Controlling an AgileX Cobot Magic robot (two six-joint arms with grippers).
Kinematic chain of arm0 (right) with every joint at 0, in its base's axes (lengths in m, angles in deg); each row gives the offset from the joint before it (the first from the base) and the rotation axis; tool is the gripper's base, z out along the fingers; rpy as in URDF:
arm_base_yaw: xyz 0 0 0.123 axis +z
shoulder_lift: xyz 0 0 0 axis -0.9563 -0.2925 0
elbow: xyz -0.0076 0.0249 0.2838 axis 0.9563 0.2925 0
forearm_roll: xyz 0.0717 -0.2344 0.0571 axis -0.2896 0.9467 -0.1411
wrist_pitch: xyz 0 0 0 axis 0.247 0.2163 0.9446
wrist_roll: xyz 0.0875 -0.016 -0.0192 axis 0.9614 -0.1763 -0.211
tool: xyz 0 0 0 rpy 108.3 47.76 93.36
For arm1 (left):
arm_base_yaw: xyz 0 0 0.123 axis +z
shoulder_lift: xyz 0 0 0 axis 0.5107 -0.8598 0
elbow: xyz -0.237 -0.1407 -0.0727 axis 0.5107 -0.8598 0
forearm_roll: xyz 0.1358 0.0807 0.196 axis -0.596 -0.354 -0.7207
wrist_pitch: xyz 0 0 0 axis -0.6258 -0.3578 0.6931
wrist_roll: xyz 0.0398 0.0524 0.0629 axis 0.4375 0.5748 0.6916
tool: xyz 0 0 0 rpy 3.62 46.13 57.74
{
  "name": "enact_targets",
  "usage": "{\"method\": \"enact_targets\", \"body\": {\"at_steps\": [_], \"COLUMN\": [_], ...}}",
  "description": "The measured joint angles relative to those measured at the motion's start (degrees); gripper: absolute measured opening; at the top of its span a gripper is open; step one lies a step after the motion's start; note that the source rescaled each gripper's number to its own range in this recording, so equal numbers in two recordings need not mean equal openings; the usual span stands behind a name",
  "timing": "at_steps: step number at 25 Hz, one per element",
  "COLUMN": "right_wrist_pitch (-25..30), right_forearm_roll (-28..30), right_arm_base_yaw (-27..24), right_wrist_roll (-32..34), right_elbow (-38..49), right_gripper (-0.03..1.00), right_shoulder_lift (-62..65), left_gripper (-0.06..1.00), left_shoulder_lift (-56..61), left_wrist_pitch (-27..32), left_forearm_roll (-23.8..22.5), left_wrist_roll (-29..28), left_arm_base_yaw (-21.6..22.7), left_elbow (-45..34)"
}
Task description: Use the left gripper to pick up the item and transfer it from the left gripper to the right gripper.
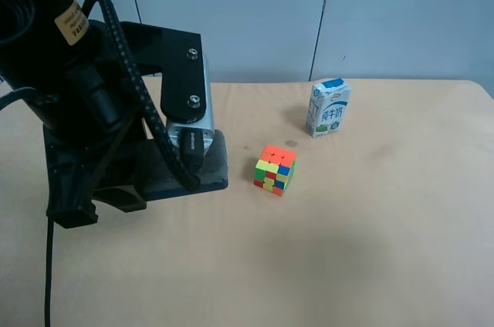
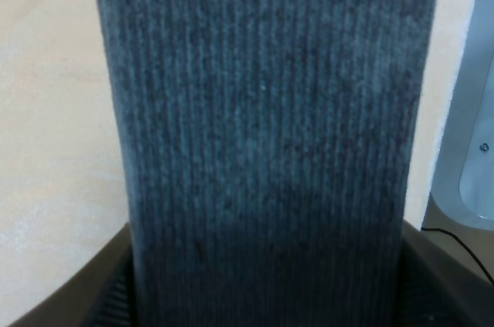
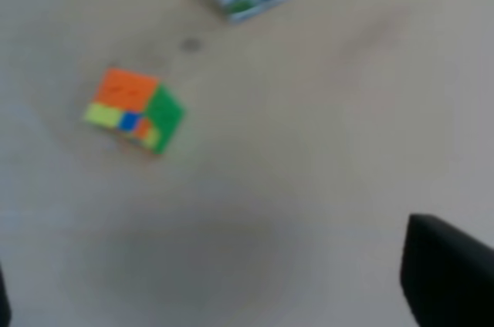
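- The left gripper [image 1: 193,159], on the arm at 9 o'clock in the high view, is pressed together on the dark grey block [image 2: 262,134]. The left wrist view shows the block's near end wedged between the two black fingers.
- The block's ribbed face fills that wrist view. Both long edges run straight out from the fingers, and the far end is cut off by the frame.
- From above we see only part of the grey block [image 1: 219,156] past the silver plate. We cannot tell whether it touches the table [image 1: 347,257].
- The puzzle cube [image 1: 275,170] sits at 3 o'clock of the block, near but apart from it. A strip of bare table lies between them.
- The milk carton [image 1: 328,108] stands upright at 1 o'clock of the cube, close to the table's far edge.
- The right gripper [image 3: 228,300] is spread wide with nothing between its fingers. One black finger [image 3: 448,277] shows at a corner of its blurred wrist view.
- From 3 to 6 o'clock of the cube the tabletop is open out to the rounded far corner.
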Motion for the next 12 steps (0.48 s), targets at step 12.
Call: {"method": "enact_targets", "body": {"at_steps": [12], "right_wrist_pitch": [-0.48], "right_forearm_roll": [-51.33], "right_arm_base_yaw": [0.0], "right_wrist_roll": [-44.89], "right_elbow": [-0.25], "right_gripper": [0.99], "right_shoulder_lift": [-31.83], "left_gripper": [0.0], "left_shoulder_lift": [0.0], "left_wrist_pitch": [-1.66], "left_forearm_roll": [-0.07], "left_wrist_roll": [0.0], "left_arm_base_yaw": [0.0], "left_elbow": [0.0]}}
